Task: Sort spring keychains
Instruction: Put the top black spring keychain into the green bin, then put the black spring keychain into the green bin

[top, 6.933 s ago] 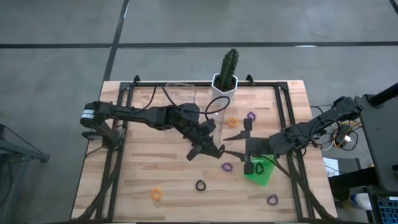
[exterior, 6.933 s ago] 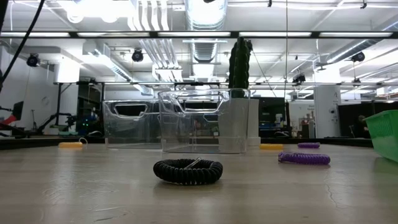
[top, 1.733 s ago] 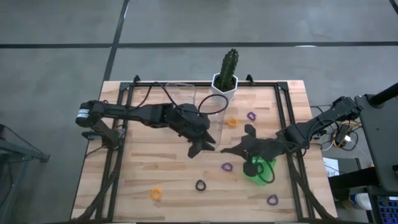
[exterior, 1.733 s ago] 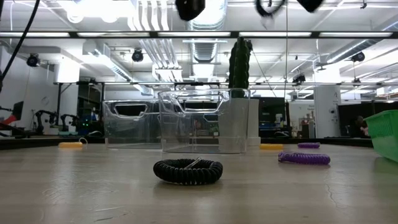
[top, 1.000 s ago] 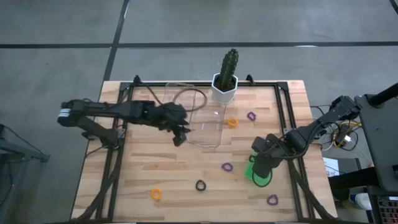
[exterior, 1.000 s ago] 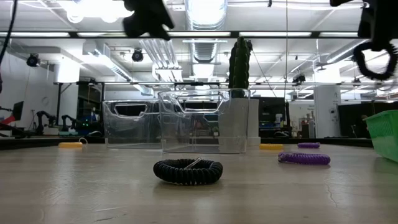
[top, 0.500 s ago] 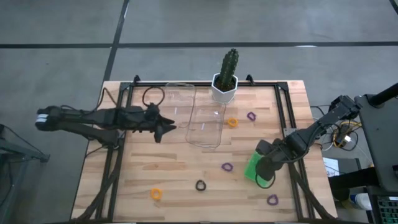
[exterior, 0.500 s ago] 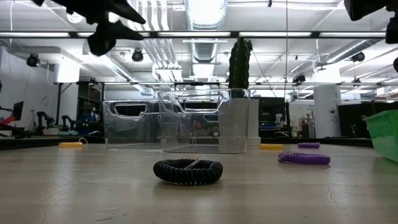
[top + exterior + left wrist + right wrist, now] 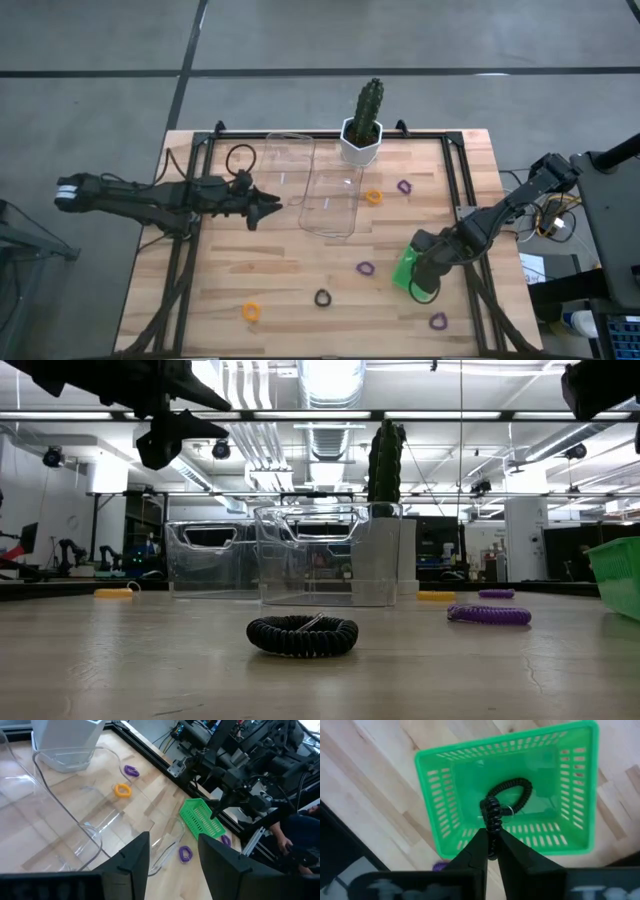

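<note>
My right gripper (image 9: pixel 491 852) points down over the green basket (image 9: pixel 505 742), shut on a black spring keychain (image 9: pixel 507 800) that hangs inside it. In the high view this gripper (image 9: pixel 424 287) stands at the table's right, at the basket's (image 9: pixel 403 270) near end. My left gripper (image 9: pixel 268 204) is open and holds nothing, left of the two clear trays (image 9: pixel 331 200). Loose keychains lie flat on the wood: orange (image 9: pixel 373 197), purple (image 9: pixel 404 186), purple (image 9: pixel 365 268), black (image 9: pixel 322 298), orange (image 9: pixel 251 311), purple (image 9: pixel 437 321). My right gripper pinches one end of the black keychain's coil (image 9: pixel 491 827) between its two fingertips, from above, pointing down. The loop hangs below the fingers within the basket's walls. Whether its lower part touches the basket's floor, I cannot tell.
A cactus in a white pot (image 9: pixel 362 135) stands at the far edge behind the clear trays. In the low view the black keychain (image 9: pixel 302 635) lies nearest, a purple one (image 9: pixel 488 614) to its right. Dark frame rails run along the table's left and right sides.
My left gripper has drawn back from the clear trays toward the table's left edge and sunk, tipping up toward level. My right gripper has carried the black keychain toward the near edge and down over the green basket.
</note>
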